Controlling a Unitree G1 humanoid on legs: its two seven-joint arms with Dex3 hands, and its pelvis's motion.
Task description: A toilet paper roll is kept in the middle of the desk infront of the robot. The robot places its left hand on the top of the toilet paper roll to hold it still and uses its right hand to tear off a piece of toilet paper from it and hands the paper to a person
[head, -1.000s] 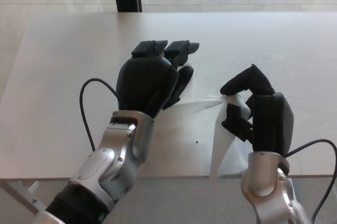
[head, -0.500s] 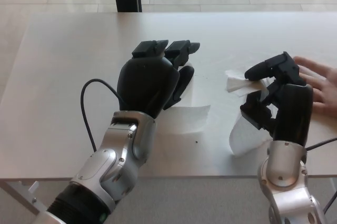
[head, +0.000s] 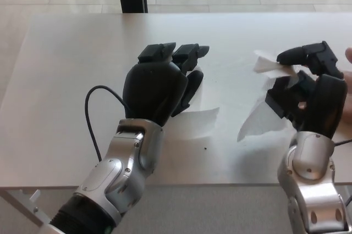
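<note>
White paper (head: 263, 124) between right fingers (head: 286, 102)

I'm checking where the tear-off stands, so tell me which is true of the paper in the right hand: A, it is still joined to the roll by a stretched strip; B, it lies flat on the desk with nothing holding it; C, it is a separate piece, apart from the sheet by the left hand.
C: the right hand pinches the torn piece, with bare desk between it and the sheet by the left hand.
</note>
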